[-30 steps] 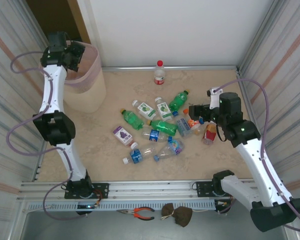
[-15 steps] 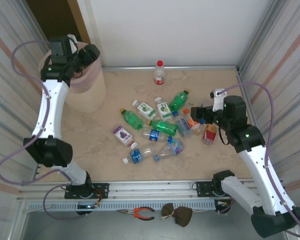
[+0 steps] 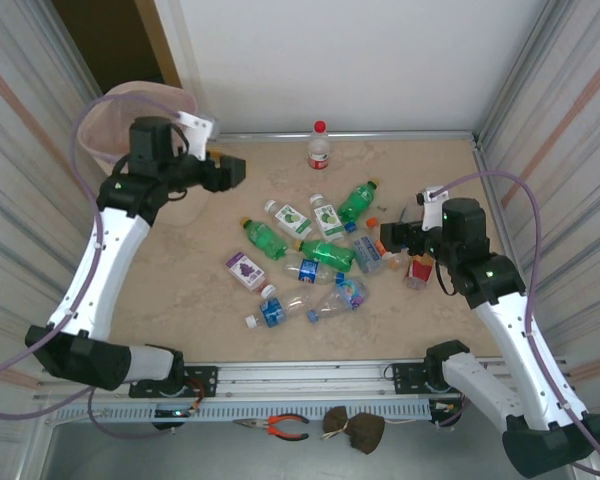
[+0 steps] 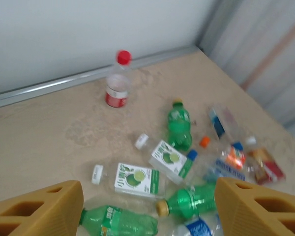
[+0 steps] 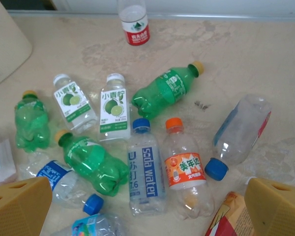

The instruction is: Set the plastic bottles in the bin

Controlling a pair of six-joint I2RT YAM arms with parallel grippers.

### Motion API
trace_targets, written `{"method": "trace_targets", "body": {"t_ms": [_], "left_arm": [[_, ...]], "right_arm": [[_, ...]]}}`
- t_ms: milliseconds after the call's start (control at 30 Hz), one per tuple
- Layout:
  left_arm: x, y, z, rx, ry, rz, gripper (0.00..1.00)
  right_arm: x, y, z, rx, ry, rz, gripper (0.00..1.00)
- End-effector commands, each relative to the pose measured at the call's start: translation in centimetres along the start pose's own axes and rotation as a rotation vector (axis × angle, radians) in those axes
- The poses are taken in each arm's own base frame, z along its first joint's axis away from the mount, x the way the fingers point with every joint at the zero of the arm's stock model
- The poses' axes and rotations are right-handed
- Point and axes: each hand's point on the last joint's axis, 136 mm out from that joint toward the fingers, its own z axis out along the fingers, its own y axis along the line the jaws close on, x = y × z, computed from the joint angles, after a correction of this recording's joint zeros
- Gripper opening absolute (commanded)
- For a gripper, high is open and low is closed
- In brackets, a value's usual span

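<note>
Several plastic bottles [image 3: 315, 250], green and clear, lie in a loose pile mid-table. One red-capped bottle [image 3: 319, 147] stands upright by the back wall. The pinkish bin [image 3: 115, 110] stands at the far left corner, partly behind my left arm. My left gripper [image 3: 238, 170] hangs open and empty to the right of the bin, left of the pile; its wrist view looks down on lime-labelled bottles [image 4: 137, 178] between its fingers [image 4: 39, 212]. My right gripper [image 5: 147, 211] is open and empty over a soda-water bottle [image 5: 145, 174] and an orange-capped bottle [image 5: 186, 169].
A purple-labelled bottle [image 3: 245, 270] lies left of the pile. A red-and-yellow-labelled bottle lies under my right wrist. Striped curtains close in the table on both sides. Pliers [image 3: 280, 427] rest beyond the front rail.
My left arm has swung away from over the bin, rightward and down towards the pile. My right gripper has shifted slightly nearer.
</note>
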Motion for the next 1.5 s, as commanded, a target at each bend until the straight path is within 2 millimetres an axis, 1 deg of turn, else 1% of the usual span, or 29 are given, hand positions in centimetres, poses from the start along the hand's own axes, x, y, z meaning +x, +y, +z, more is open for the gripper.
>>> {"method": "trace_targets", "body": {"t_ms": [0, 133, 167, 267, 400, 467, 567, 700, 833, 967, 1100, 1300, 1467], "left_arm": [[2.5, -3.5, 0.0, 0.1, 0.049, 0.268, 0.71], [7.0, -7.8, 0.9, 0.238, 0.166, 0.423, 0.71], [8.3, -8.5, 1.2, 0.258, 0.203, 0.457, 0.71], [11.3, -10.2, 1.9, 0.286, 0.297, 0.538, 0.71], [15.2, -11.6, 2.5, 0.301, 0.437, 0.603, 0.72], [17.5, -12.1, 2.7, 0.306, 0.52, 0.634, 0.72], [20.2, -12.8, 2.9, 0.304, 0.616, 0.667, 0.72], [23.1, -13.8, 3.3, 0.302, 0.728, 0.701, 0.73], [25.9, -14.2, 3.9, 0.292, 0.832, 0.713, 0.74], [28.0, -14.5, 4.7, 0.272, 0.912, 0.719, 0.74], [29.6, -14.2, 5.5, 0.248, 0.979, 0.712, 0.74], [32.1, -13.2, 6.1, 0.204, 1.093, 0.689, 0.74], [33.6, -12.7, 6.8, 0.172, 1.153, 0.663, 0.73]], "right_arm": [[0.0, 0.1, -0.2, -0.003, -0.007, -0.039, 0.99], [-0.1, 0.1, 0.1, -0.001, 0.003, -0.046, 0.99], [-0.1, 0.1, 0.2, 0.0, 0.002, -0.048, 0.99], [-0.4, 0.1, 0.2, 0.003, -0.003, -0.052, 0.99], [-0.6, 0.1, 0.2, 0.006, 0.006, -0.06, 0.99], [-0.6, 0.1, 0.1, 0.007, 0.008, -0.067, 0.99], [-0.7, 0.0, 0.0, 0.014, 0.006, -0.069, 0.99], [-0.7, 0.2, 0.0, -0.001, 0.007, -0.069, 0.99], [-0.8, 0.3, -0.2, -0.005, 0.016, -0.072, 0.99], [-0.8, 0.4, -0.4, -0.01, 0.013, -0.068, 0.99], [-0.6, 0.4, -0.5, -0.013, 0.014, -0.057, 0.99], [-0.4, 0.4, -0.7, -0.009, 0.009, -0.049, 0.99], [-0.4, 0.5, -0.5, -0.015, 0.01, -0.041, 0.99]]}}
